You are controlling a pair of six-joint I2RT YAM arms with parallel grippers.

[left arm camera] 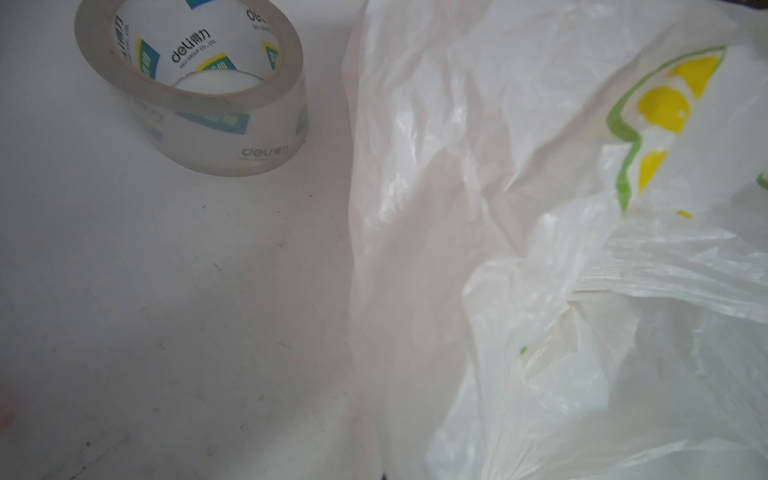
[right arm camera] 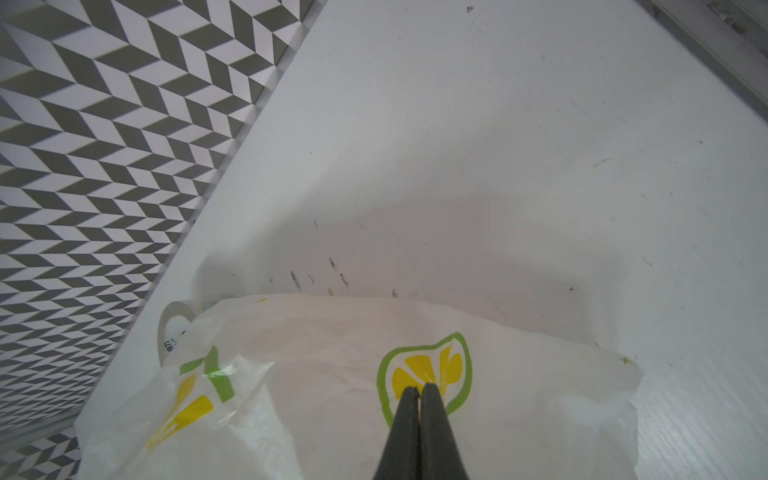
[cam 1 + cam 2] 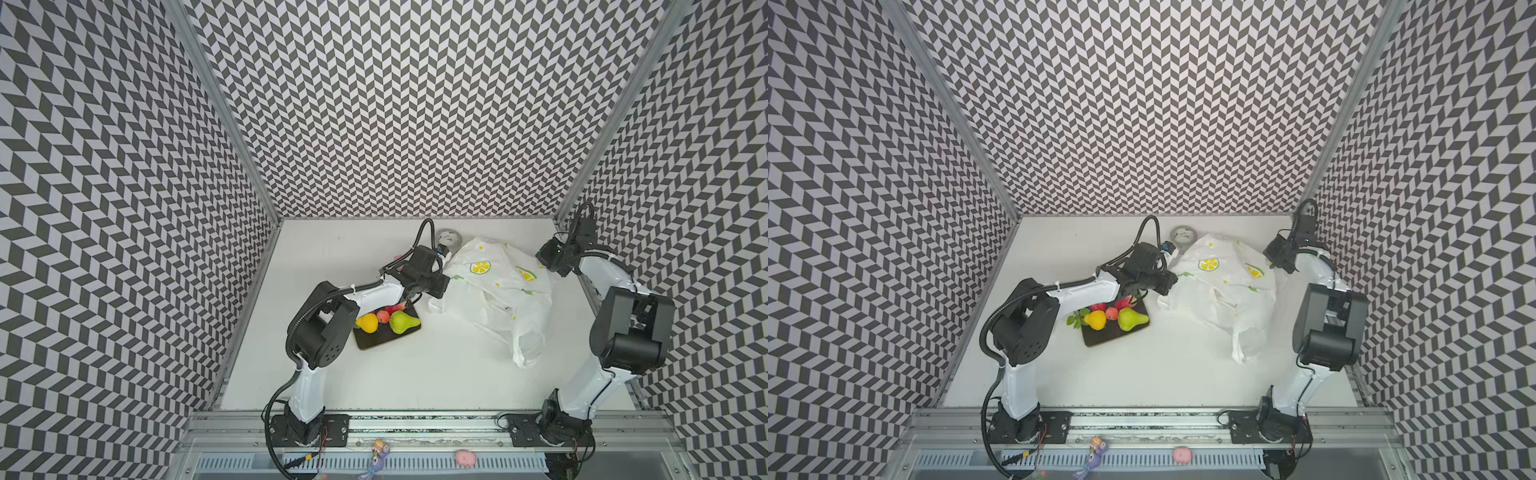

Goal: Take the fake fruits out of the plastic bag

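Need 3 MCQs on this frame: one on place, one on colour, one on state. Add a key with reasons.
1. Where do the fake fruits in view lie?
A. on the dark board, left of the plastic bag
B. on top of the bag
C. against the back wall

2. What colour are the slices printed on the bag?
A. red
B. blue
C. yellow with green rims

3. How do the jaws of the right gripper stand?
A. wide open
B. shut
C. out of every view

Key:
1 A: in both top views they sit together on the board, apart from the bag.
2 C: both wrist views show yellow slices outlined in green.
3 B: the right wrist view shows the jaws pressed together.
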